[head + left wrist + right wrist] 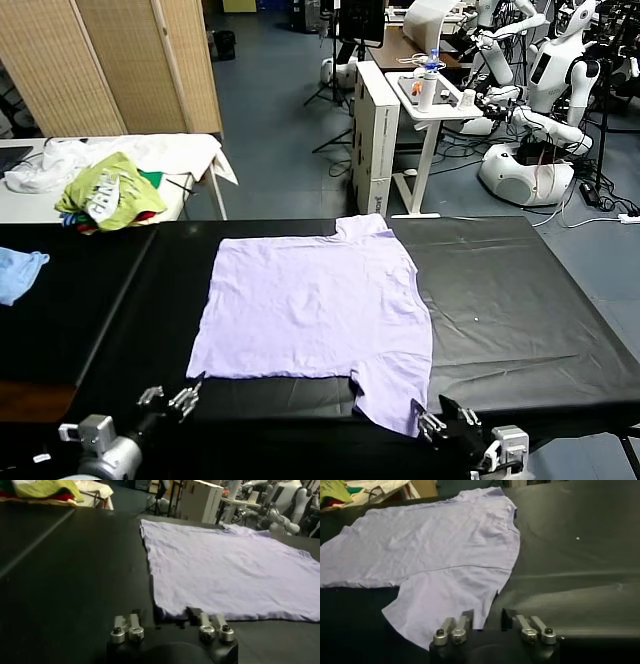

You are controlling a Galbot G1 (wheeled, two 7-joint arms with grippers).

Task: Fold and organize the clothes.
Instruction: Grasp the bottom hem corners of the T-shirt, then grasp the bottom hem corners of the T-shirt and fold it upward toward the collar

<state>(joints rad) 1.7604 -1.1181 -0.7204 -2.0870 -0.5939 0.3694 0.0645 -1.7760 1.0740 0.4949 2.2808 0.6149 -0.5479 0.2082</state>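
The lavender T-shirt (315, 310) lies spread flat in the middle of the black table (520, 320), plain side up, one sleeve toward the far edge and the other at the near edge. The left gripper (172, 400) hovers just beside the shirt's near left corner, its jaws wide apart and holding nothing. The right gripper (448, 420) sits at the near sleeve's edge, jaws nearly shut and empty. A small light-blue cloth (20, 272) rests at the table's far left. Behind, a lime-green and white garment heap (110, 192) lies on a white side table (20, 200)
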